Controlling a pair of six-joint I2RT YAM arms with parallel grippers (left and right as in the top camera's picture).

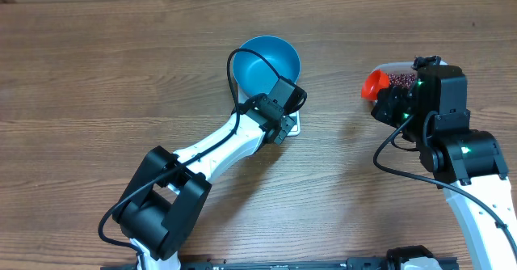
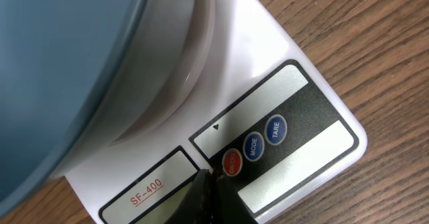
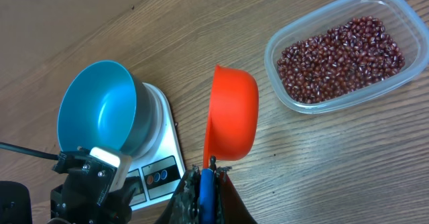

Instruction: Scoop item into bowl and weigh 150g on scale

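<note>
The bowl (image 1: 271, 60) sat on the scale (image 2: 295, 117). The left gripper (image 2: 211, 194), pressed together, was just beside the scale's red button (image 2: 231, 162). The right gripper (image 3: 206, 184) pinched an orange scoop (image 3: 233, 113); the beans (image 3: 342, 56) lay in a tub (image 3: 281, 43) well apart from the scale.

- Worktop (image 1: 97, 52): brown wood grain, matt.
- Bowl (image 3: 94, 110): smooth blue plastic, slight sheen.
- Scale (image 2: 261, 43): glossy white plastic.
- Tub (image 3: 402, 9): clear plastic.
- Scoop (image 3: 234, 117): smooth orange plastic.
- Beans (image 3: 342, 56): shiny skins.
</note>
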